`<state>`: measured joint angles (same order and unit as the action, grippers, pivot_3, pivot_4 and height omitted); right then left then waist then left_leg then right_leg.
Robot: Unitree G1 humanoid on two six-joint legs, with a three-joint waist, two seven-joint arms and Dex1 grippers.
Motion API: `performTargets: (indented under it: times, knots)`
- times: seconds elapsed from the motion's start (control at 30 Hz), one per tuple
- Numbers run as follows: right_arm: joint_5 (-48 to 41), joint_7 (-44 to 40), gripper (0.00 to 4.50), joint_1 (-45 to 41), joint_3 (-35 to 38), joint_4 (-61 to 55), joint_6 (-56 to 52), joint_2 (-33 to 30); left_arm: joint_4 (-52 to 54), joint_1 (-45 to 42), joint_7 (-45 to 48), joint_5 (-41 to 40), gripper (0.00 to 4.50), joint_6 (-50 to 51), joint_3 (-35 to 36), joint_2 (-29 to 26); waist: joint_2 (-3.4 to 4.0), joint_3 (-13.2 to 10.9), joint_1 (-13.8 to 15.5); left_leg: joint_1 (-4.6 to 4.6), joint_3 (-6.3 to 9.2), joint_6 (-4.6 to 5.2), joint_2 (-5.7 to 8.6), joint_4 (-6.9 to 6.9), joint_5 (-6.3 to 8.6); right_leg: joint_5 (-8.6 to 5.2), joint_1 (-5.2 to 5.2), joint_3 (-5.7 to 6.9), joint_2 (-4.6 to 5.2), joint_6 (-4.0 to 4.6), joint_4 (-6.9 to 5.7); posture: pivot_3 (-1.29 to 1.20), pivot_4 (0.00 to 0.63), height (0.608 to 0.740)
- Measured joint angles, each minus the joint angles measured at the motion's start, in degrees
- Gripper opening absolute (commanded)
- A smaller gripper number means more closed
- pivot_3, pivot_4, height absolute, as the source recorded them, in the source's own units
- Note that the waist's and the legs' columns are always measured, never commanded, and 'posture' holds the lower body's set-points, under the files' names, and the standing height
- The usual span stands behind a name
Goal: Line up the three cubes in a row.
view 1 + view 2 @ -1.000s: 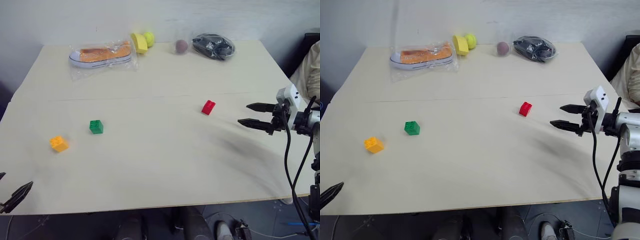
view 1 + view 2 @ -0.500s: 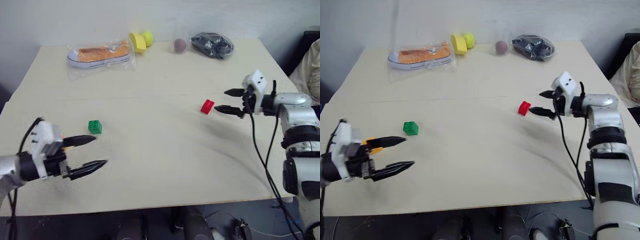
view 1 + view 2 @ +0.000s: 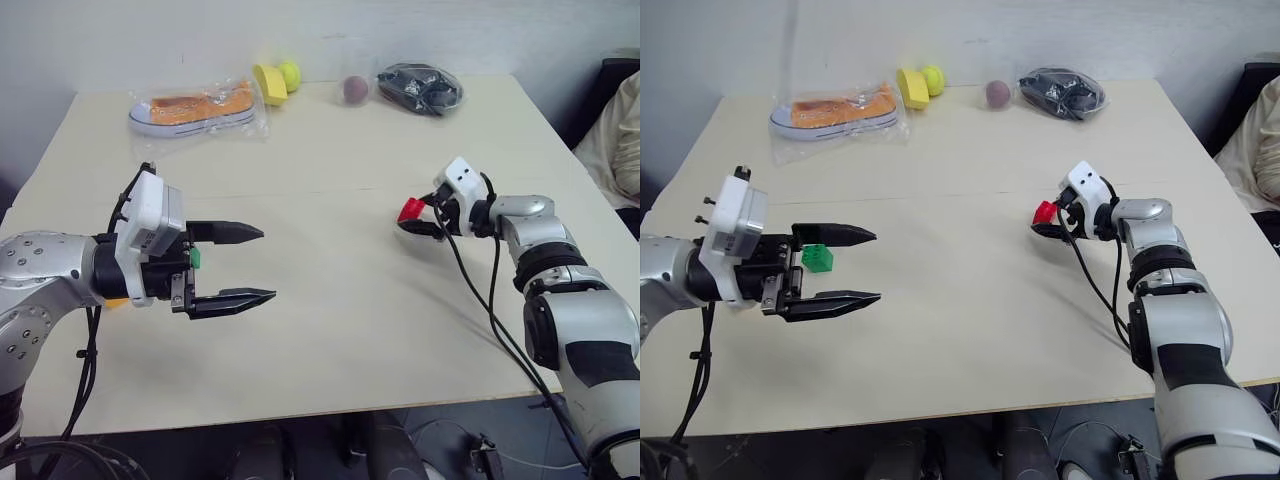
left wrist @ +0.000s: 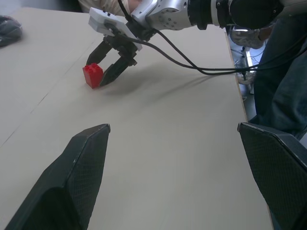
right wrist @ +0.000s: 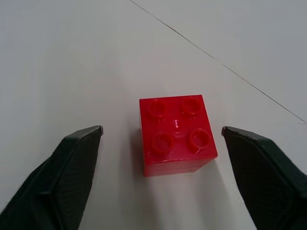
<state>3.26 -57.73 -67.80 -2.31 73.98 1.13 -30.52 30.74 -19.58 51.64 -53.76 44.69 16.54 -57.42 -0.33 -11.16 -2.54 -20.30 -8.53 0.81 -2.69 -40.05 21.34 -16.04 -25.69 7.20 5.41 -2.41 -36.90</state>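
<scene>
The red cube (image 3: 411, 208) lies right of the table's centre, studs up. My right gripper (image 5: 162, 129) is open and straddles it, one finger on each side, with a gap on both sides in the right wrist view. My left gripper (image 3: 267, 264) hovers above the left half of the table, open wide and empty, pointing towards the red cube (image 4: 92, 75). The green cube (image 3: 818, 258) sits on the table just behind the left gripper's fingers. The orange-yellow cube is hidden behind my left arm.
Along the table's far edge lie a bagged orange shoe (image 3: 195, 105), a yellow object (image 3: 267, 84), a yellow-green ball (image 3: 290, 73), a dark ball (image 3: 354, 89) and a black bagged item (image 3: 420, 88). A person's sleeve (image 3: 620, 130) shows at the right.
My left gripper rose from the near left corner and swung right over the table. My right gripper moved left until its fingers flank the red cube, and they are still wide open.
</scene>
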Motion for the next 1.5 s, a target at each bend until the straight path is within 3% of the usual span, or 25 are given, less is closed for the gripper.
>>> performTargets:
  times: [0.17, 0.3, 0.37, 0.43, 0.5, 0.63, 0.73, 0.83, 1.1, 1.37, 1.4, 1.5]
  knots:
    - [0.2, -1.6, 1.46, 0.0, 0.2, 0.4, 0.2, 0.1, 0.0, 0.2, -0.2, 0.1, 4.50, 0.0, 0.0, 0.0, 0.00, 0.0, 0.0, 0.00, 0.01, 0.00, 0.01, 0.00, 0.00, 0.00, 0.00, 0.00, 0.00, 0.00, 0.00, 0.00, 0.150, 0.740]
    - [0.1, -5.9, 1.47, 0.0, 0.3, 0.3, 1.7, -0.1, 0.1, 0.3, 0.2, 0.1, 4.50, 0.0, -0.1, 0.0, 0.00, 0.0, 0.0, 0.00, 0.01, 0.00, 0.00, -0.01, 0.00, 0.00, 0.00, 0.00, 0.00, 0.00, 0.00, 0.00, 0.150, 0.740]
    - [-1.2, -12.9, 1.47, 0.8, 0.5, -1.7, 2.1, -0.5, 0.1, 0.2, 1.2, 0.1, 4.50, -0.1, -1.0, 0.0, 0.00, 0.0, 0.1, 0.00, 0.01, 0.00, 0.00, 0.00, 0.00, 0.00, 0.01, 0.00, -0.02, 0.00, 0.01, 0.00, 0.150, 0.740]
    - [-3.8, -24.3, 1.47, 3.2, 0.3, -9.0, 0.4, -1.0, 0.2, 0.2, 2.7, 0.1, 4.50, -0.2, -2.5, 0.0, 0.01, 0.0, 0.3, -0.01, 0.04, 0.00, -0.01, -0.02, 0.00, 0.00, 0.02, 0.00, -0.05, -0.01, 0.02, 0.00, 0.150, 0.740]
    - [-7.6, -29.8, 1.47, 10.1, -1.6, -22.9, -3.5, -3.8, 0.5, -0.3, 3.7, 0.1, 4.50, -0.4, -3.9, 0.1, 0.00, 0.0, 0.8, -0.01, 0.08, -0.01, -0.02, 0.00, 0.00, 0.00, 0.04, 0.01, -0.04, -0.01, 0.03, 0.00, 0.150, 0.740]
    - [-16.5, -30.8, 1.47, 33.2, -4.7, -61.1, -13.8, -10.7, 0.3, -0.4, 6.6, 3.0, 4.50, -2.8, -7.4, 0.5, 0.01, 0.0, 2.4, -0.10, 0.27, -0.07, 0.03, -0.07, 0.03, -0.03, 0.08, -0.04, -0.10, -0.07, 0.12, 0.00, 0.150, 0.740]
    - [-18.2, -29.8, 1.47, 42.1, -6.2, -76.1, -15.3, -12.2, 0.3, -1.3, 8.7, 4.9, 4.50, -4.6, -10.3, 0.9, 0.01, 0.0, 2.3, 0.12, 0.06, -0.05, 0.12, -0.13, 0.01, 0.00, 0.16, -0.32, -0.10, -0.12, 0.18, 0.00, 0.150, 0.740]
    - [-17.6, -26.6, 1.47, 44.6, -6.3, -80.5, -14.9, -12.5, 0.1, -2.0, 10.8, 7.0, 4.50, -6.3, -12.4, 1.0, 0.00, 0.0, 2.1, 0.29, -0.03, -0.11, 0.12, -0.12, -0.04, 0.01, 0.20, -0.47, -0.13, -0.12, 0.05, 0.00, 0.150, 0.740]
    - [-14.8, -22.1, 1.47, 46.7, -8.8, -79.2, -11.7, -11.9, -2.3, -2.7, 13.4, 9.8, 4.50, -8.2, -13.3, 1.1, 0.00, 0.0, 2.4, 0.21, 0.00, -0.14, 0.02, -0.09, -0.07, -0.03, 0.12, -0.50, -0.33, -0.05, 0.11, 0.00, 0.150, 0.740]
    - [-14.3, -21.9, 4.23, 45.1, -10.5, -75.4, -10.1, -11.6, -5.2, -2.3, 13.1, 14.3, 4.50, -10.3, -14.6, 2.2, -0.01, 0.0, 2.4, 0.21, 0.00, -0.13, -0.03, -0.10, -0.07, -0.03, 0.12, -0.61, -0.71, -0.05, 0.12, 0.00, 0.150, 0.740]
    - [-15.2, -21.8, 4.47, 44.6, -10.3, -75.6, -11.0, -11.6, -5.7, -2.1, 13.1, 14.6, 4.50, -10.6, -14.5, 2.2, -0.01, 0.0, 2.4, 0.21, 0.00, -0.13, -0.04, -0.10, -0.07, -0.03, 0.12, -0.62, -0.70, -0.05, 0.11, 0.00, 0.150, 0.740]
    - [-21.7, -21.8, 4.47, 42.7, -6.9, -78.1, -18.0, -11.8, -10.5, -0.6, 14.4, 17.0, 4.50, -12.7, -13.1, 0.6, -0.01, 0.0, 2.2, 0.22, -0.01, -0.15, -0.12, -0.10, -0.07, -0.03, 0.09, -0.64, -0.70, -0.05, 0.09, 0.00, 0.150, 0.740]
